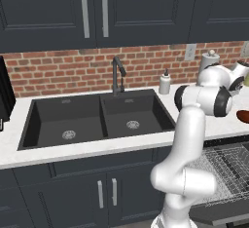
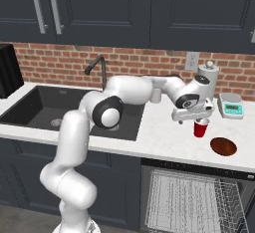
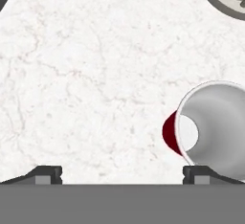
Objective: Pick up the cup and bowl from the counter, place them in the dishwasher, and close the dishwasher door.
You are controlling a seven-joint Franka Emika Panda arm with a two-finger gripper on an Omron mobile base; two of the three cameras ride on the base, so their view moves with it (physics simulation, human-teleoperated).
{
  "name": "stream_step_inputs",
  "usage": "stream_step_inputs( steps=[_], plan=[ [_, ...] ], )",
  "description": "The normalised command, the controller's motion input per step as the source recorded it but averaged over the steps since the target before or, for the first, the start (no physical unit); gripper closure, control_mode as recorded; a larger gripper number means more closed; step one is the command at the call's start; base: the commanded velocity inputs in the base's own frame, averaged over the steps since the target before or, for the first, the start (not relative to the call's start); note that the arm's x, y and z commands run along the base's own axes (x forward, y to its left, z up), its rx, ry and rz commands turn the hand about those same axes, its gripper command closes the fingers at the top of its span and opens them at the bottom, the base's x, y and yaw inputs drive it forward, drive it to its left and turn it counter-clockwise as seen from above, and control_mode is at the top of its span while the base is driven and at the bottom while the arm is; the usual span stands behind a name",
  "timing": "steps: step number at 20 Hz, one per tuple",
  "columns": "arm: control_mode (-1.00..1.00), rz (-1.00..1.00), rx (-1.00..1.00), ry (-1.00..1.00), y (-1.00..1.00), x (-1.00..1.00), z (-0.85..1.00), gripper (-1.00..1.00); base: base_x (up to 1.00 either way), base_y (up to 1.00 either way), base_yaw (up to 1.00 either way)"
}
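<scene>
The small red cup (image 2: 200, 129) with its white inside stands upright on the white counter (image 2: 164, 142), right of the sink. My gripper (image 2: 191, 119) hangs just above the counter, close to the cup's left and slightly higher than its rim. In the hand view the fingertips (image 3: 48, 174) stand wide apart and open, with nothing between them; the cup (image 3: 215, 127) lies off toward the right fingertip. The dark reddish-brown bowl (image 2: 223, 146) rests on the counter right of the cup, near the front edge. Below, the dishwasher (image 2: 189, 202) shows its wire rack pulled out, and its door (image 1: 219, 216) is folded down.
A black double sink (image 1: 97, 120) with a faucet (image 1: 116, 76) sits to the left. A white soap bottle (image 1: 165, 83), a paper towel roll (image 2: 209, 80) and a small scale (image 2: 231, 106) stand along the brick wall behind the cup. Dark cabinets hang overhead.
</scene>
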Motion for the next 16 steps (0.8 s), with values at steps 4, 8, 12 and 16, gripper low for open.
stream_step_inputs(
  steps=[4,8,12,16],
  plan=[
    [-1.00,0.00,0.00,0.02,-0.23,0.32,-0.01,-1.00,0.00,0.00,0.00],
    [-1.00,0.00,0.00,0.00,-0.18,0.39,0.00,-1.00,0.00,0.00,0.00],
    [-1.00,0.00,0.00,0.00,-0.20,0.31,0.00,-1.00,0.00,0.00,0.00],
    [-1.00,0.00,0.00,0.00,-0.27,0.27,0.00,-1.00,0.00,0.00,0.00]
  ],
)
